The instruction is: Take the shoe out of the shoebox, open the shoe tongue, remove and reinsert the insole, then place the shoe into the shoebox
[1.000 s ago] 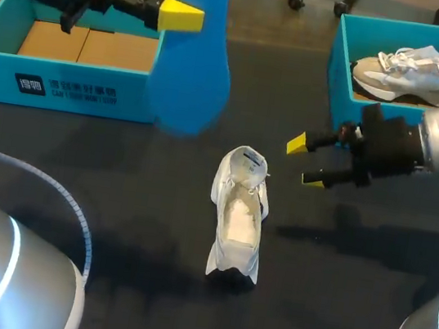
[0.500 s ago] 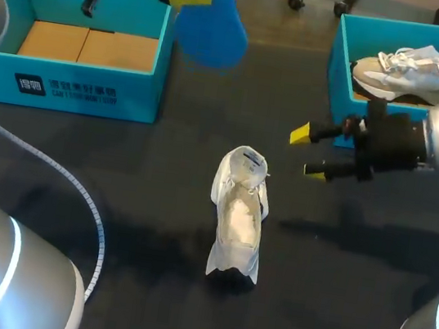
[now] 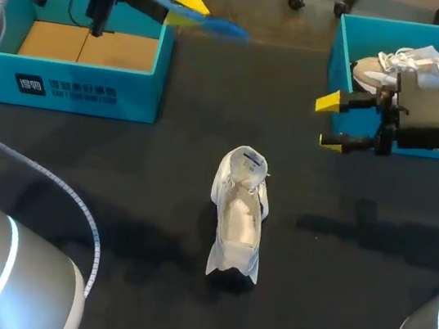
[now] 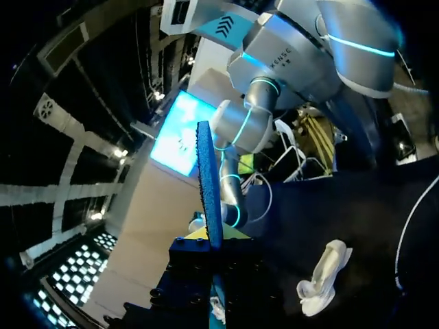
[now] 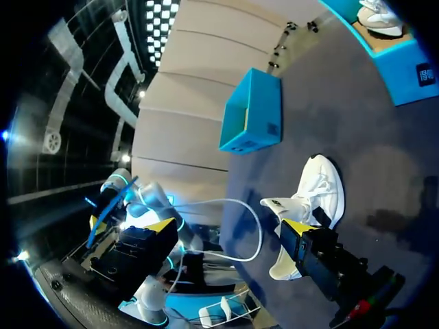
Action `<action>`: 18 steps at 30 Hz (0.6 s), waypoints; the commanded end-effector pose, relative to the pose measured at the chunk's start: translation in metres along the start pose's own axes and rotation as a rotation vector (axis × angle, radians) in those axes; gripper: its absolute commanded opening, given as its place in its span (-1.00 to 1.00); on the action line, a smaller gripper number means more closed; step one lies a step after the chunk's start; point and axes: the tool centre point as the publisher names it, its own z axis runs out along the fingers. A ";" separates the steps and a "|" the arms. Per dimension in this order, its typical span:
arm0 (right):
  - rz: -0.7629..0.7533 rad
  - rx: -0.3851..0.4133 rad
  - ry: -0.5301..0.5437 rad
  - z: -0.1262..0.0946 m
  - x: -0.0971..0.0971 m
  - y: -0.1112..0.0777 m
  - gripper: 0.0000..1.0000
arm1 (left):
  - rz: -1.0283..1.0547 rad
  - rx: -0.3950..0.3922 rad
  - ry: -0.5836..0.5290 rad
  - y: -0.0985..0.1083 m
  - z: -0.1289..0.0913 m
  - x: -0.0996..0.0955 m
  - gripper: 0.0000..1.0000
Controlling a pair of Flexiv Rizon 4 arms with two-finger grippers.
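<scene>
At the far left stands an open teal cardboard shoebox. Above its right corner, the left gripper has its jaws clamped on a thin blue foam insole, which juts out edge-on past the yellow tips. The white fabric shoe rests upright on the black table in the middle, opening up, well apart from both grippers. To its right, the right gripper hangs with jaws spread and empty, just beside a second teal shoebox holding a grey and white sneaker.
</scene>
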 end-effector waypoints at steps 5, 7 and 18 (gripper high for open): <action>0.021 0.004 0.021 0.002 0.000 0.001 1.00 | 0.586 -0.044 -0.097 0.004 0.017 0.021 -1.00; 0.027 0.007 0.071 0.002 0.002 0.001 1.00 | 0.631 -0.049 -0.097 0.011 0.024 0.030 -1.00; 0.013 0.052 0.191 -0.008 0.014 0.004 1.00 | 0.707 -0.060 -0.150 0.026 0.034 0.046 -1.00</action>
